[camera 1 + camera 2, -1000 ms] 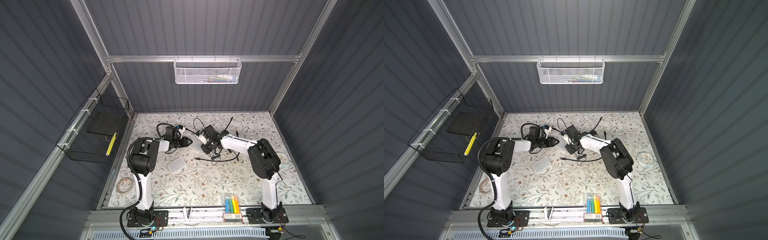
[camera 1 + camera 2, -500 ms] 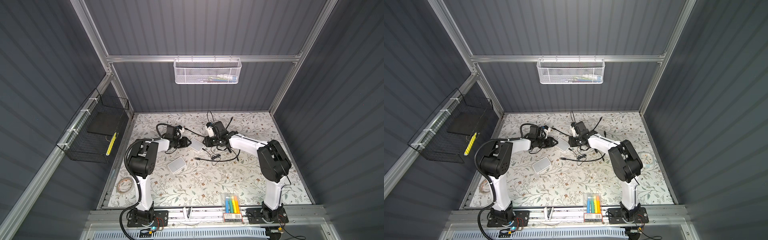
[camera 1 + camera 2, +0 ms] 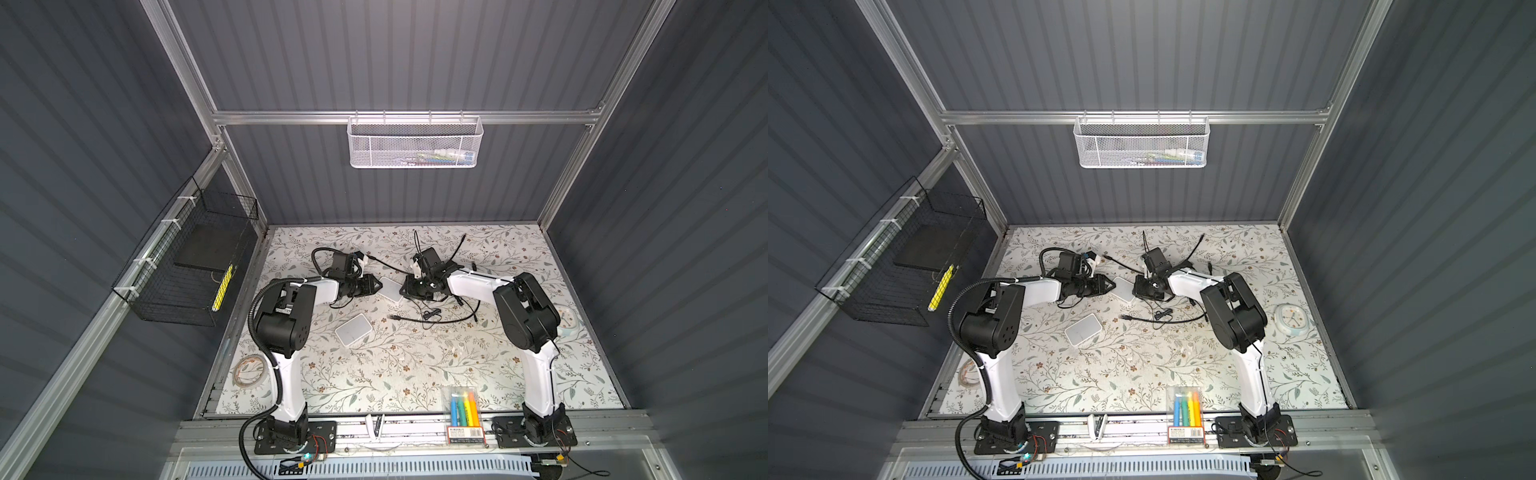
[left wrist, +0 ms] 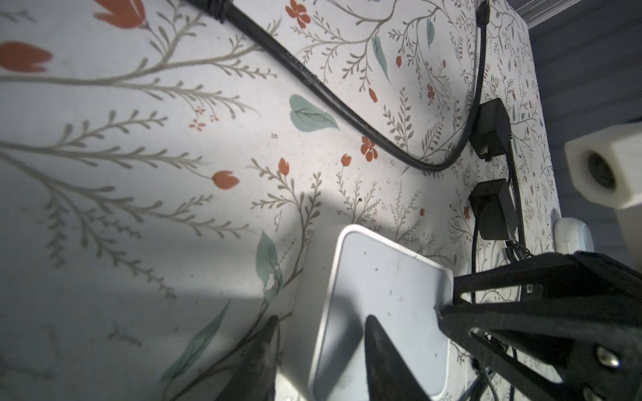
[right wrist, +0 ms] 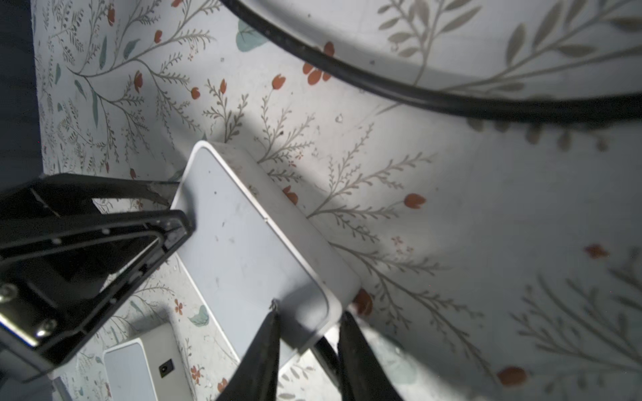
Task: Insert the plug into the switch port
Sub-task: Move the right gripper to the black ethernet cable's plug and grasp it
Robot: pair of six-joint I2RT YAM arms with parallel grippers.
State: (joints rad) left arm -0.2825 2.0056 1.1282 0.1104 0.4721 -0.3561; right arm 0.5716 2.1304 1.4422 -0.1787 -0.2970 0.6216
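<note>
The switch [image 3: 390, 289] lay flat on the mat [image 3: 415, 365] between both grippers. My left gripper [image 4: 321, 317] straddled one corner and my right gripper [image 5: 310, 310] the opposite one, jaws part-open; I couldn't tell whether either actually pinched it. A loose plug [image 3: 392, 317] lay nearer the arm bases, apart from the switch

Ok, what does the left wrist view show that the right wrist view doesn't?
Only left wrist: black adapters beyond the switch, and the right arm's white camera. Only right wrist: a second white box with a dark socket. Both: the switch, a thick black cable on the table, and the left gripper and right gripper at opposite ends of the switch.
</note>
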